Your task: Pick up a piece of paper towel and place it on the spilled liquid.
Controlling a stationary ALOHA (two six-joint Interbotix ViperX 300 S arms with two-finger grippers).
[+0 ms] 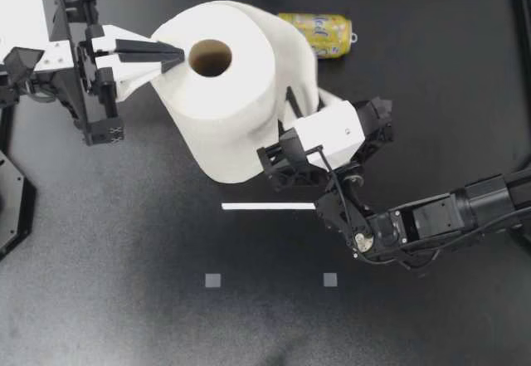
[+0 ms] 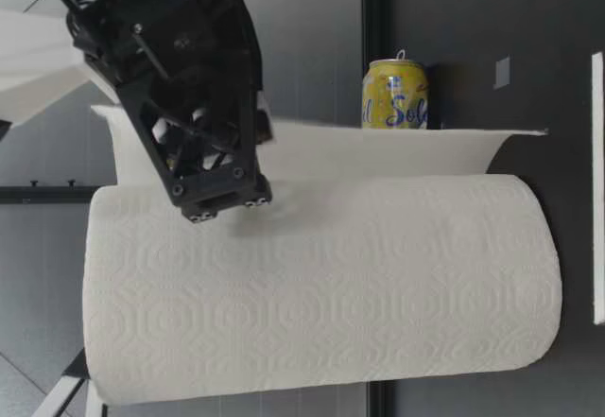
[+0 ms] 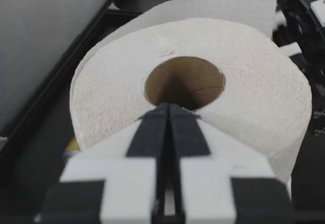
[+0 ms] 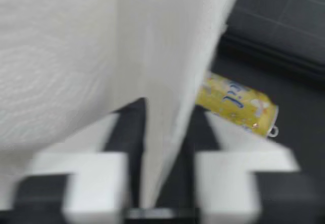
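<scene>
Nearest the table-height camera, the tall white embossed paper-towel roll (image 1: 220, 125) stands upright on the black table (image 1: 431, 92).

The left gripper (image 1: 176, 52) lies across the top of the roll. Its fingers are closed flat together with nothing between them, and the tips sit at the rim of the brown cardboard core.

Risk 1: we judge this to be only a hold-down. If the tips slide into the core hole, or the press is too light, a sideways pull could tip or drag the roll.

On the roll's far side, a loose white sheet (image 1: 286, 51) hangs off the roll, attached and untorn. The right gripper (image 1: 305, 104) has this sheet between its fingers. In the right wrist view the pads are still open around the paper, closing but not yet pinching it. That view is blurred.

Risk 2: the pull may unwind more towel rather than tear it.

Risk 3: the thin sheet could slip out of the pinch or rip unevenly.

Farther off, a yellow drink can (image 1: 319, 34) lies on its side, just past the loose white sheet.

Risk 4: a swinging sheet or arm could knock the can and set it rolling.

No spilled liquid can be made out on the dark surface in any view. The drop target is therefore uncertain, though we guess it is by the can.
</scene>
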